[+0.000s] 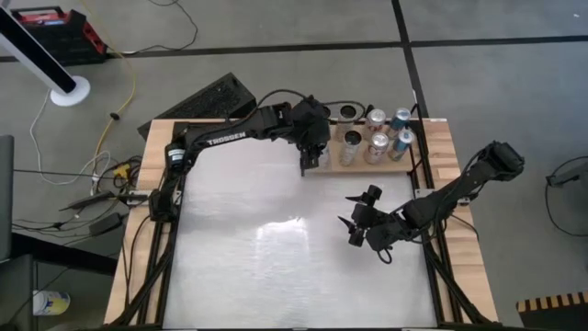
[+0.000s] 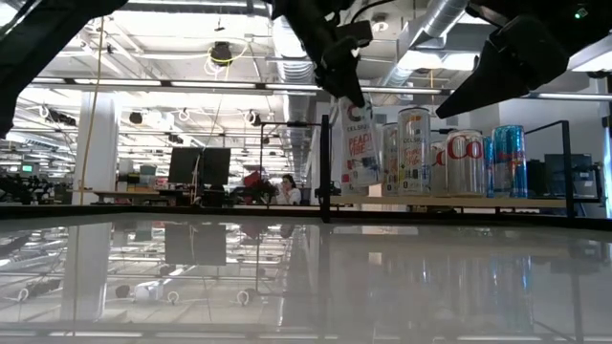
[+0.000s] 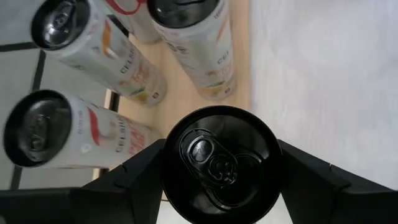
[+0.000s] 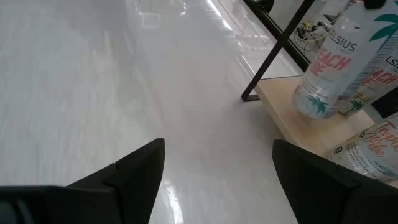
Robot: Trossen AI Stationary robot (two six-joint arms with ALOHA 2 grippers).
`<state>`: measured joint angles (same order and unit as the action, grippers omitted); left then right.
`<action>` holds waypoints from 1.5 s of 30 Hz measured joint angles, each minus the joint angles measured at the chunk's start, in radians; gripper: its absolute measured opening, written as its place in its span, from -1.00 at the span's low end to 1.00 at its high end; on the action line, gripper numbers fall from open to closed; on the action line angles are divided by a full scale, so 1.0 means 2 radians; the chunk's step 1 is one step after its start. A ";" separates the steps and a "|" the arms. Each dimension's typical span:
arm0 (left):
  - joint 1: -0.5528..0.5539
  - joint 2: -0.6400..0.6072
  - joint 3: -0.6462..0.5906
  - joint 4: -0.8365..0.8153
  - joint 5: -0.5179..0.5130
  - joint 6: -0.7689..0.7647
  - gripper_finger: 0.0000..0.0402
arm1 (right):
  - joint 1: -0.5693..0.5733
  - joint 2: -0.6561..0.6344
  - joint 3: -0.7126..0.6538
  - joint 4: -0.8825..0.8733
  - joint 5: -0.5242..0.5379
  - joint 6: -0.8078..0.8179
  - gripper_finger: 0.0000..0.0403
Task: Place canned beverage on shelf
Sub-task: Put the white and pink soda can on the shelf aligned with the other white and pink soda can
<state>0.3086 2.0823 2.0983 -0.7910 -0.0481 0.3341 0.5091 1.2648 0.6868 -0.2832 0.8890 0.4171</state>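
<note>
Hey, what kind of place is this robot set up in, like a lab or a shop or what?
Probably an open-plan office or lab workspace. Beyond the table, the low view shows exposed ceiling ducts, rows of desks with monitors and a seated person.

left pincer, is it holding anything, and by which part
Yes: the left pincer grips a Celsius can by the sides just under its top rim, at the shelf edge. The right pincer holds nothing.

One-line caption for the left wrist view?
Left pincer grips a black-topped can above the wooden shelf edge, beside three standing cans.
</note>
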 joint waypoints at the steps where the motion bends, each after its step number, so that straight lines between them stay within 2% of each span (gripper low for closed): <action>1: 0.002 0.000 0.000 0.001 0.003 0.002 0.20 | 0.000 0.000 0.000 0.000 0.000 0.000 0.60; 12: 0.021 0.000 -0.007 -0.002 0.027 -0.015 0.20 | 0.000 0.000 0.000 0.000 0.000 -0.004 0.60; 18: 0.020 -0.001 -0.007 -0.006 0.035 -0.024 0.26 | 0.000 0.000 0.000 0.000 0.001 -0.004 0.60; 45: 0.020 -0.001 -0.007 -0.010 0.035 -0.039 0.29 | 0.000 0.000 0.000 0.000 0.001 -0.004 0.60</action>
<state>0.3481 2.0811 2.0834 -0.8120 0.0212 0.2570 0.5091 1.2648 0.6865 -0.2831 0.8904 0.4099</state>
